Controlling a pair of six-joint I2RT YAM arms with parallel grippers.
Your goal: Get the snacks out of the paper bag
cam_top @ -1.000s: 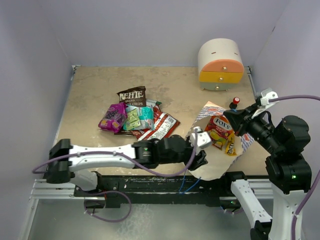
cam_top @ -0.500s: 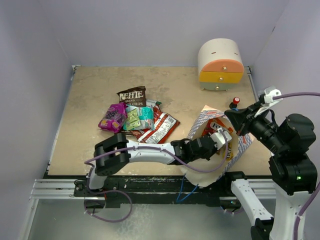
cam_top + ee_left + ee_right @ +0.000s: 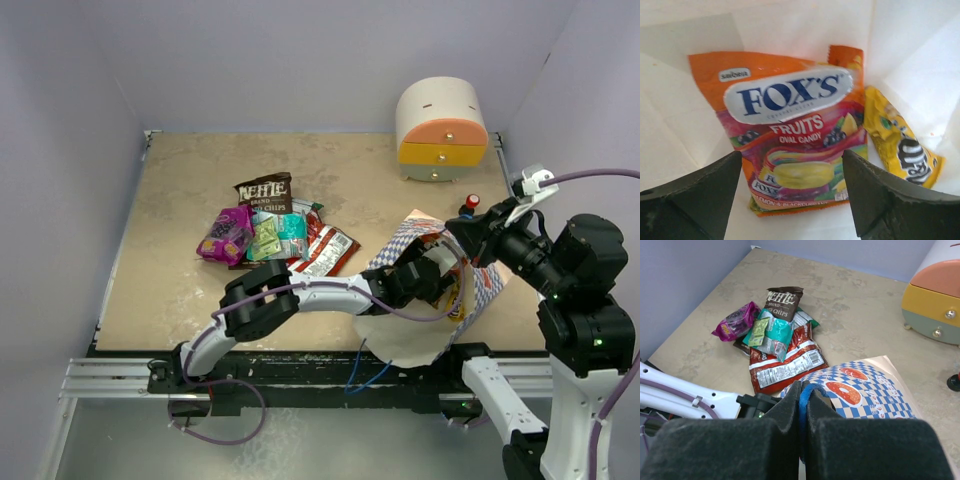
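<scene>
Left end effector (image 3: 791,167) gapes inside paper bag (image 3: 790,25), walls crowding orange packet (image 3: 790,125).

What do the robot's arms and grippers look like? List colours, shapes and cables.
The left arm and right arm have white links with chunky black joints and a purple cable along each. The left gripper and right gripper have dark, matte, wedge-shaped fingers.

Far right corner of tan bench (image 3: 180,190): cream domed mini cabinet (image 3: 441,128), upright, orange drawer above yellow, small round knobs. Small dark item with red cap (image 3: 471,203) near its front, apart. Lavender walls (image 3: 60,150) on three sides.
</scene>
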